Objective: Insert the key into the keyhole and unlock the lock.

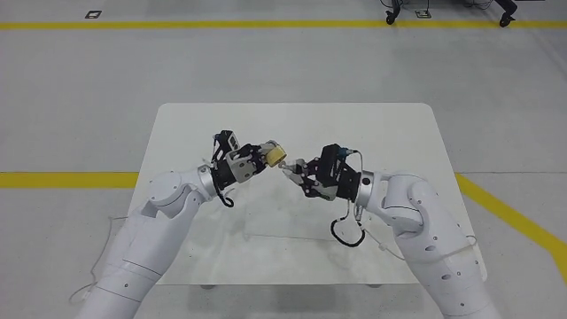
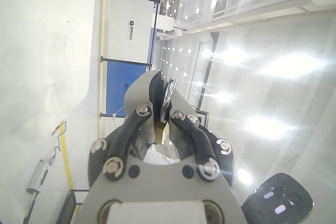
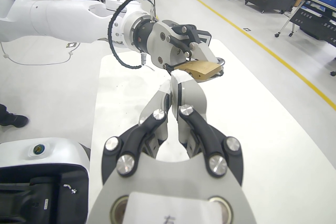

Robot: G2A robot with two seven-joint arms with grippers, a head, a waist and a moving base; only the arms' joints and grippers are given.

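Nearest, lower centre of the right wrist view: right gripper [image 3: 174, 80], fingers pressed together with barely a slit between them, presumably pinching the key, its blade too hidden to make out. Just beyond the taped fingertips, centre frame: brass padlock [image 3: 200, 69], lying flat, the narrow face judged to bear the keyhole turned toward the right gripper, tips almost touching it. Clamped on the padlock from above and below: left gripper [image 3: 210, 66], with the shackle [image 3: 222, 61] poking out past it on the right. Same grip in the left wrist view, centre frame: grey fingers [image 2: 139, 93] closed on bright metal and a sliver of brass. Likely trouble from here: blade meeting the brass beside the keyhole instead of entering, then skidding or twisting in the pinch. Cause: a small tilt or offset between two wrists both held in the air, with nothing bracing the padlock. Second hazard: padlock swivelling between the left fingers under a push or a turn, given a hold on smooth metal. Pose, top view, centre: both forearms angled inward from the lower corners, grippers nose to nose above the white table [image 1: 399, 230], padlock between them. Farther off, upper frame: yellow floor line [image 1: 283, 25].
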